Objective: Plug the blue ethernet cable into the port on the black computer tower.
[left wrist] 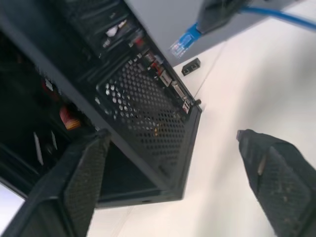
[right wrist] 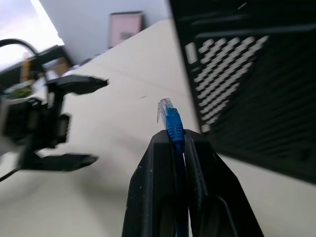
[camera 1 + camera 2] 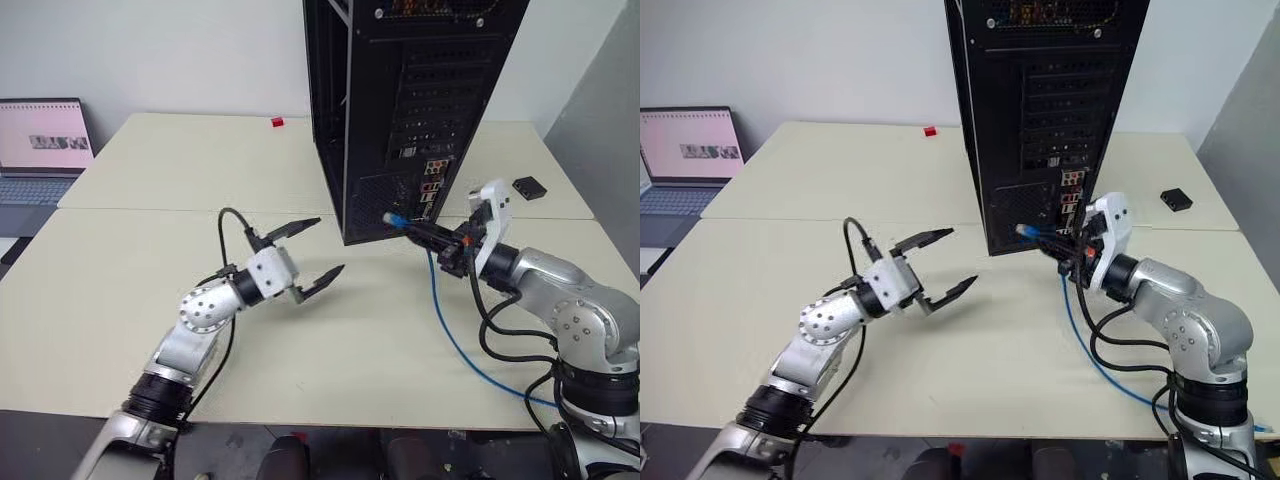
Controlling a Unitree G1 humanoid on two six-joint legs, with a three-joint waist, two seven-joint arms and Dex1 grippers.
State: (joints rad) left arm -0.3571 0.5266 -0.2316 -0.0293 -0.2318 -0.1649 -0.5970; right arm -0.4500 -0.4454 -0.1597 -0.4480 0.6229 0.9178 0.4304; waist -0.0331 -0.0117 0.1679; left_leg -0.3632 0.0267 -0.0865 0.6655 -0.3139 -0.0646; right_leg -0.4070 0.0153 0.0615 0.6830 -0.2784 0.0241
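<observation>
The left claw hangs above the surface with its two fingers spread wide, reaching forward and toward the right. The right claw is pinched tight on the cable, pointing level and toward the left.

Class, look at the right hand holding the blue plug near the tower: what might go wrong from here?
1. The right hand grips the blue ethernet cable behind its plug, so the tip may tilt and miss the port.
2. Neighbouring connectors crowd the black computer tower; a wrong socket is likely.
</observation>
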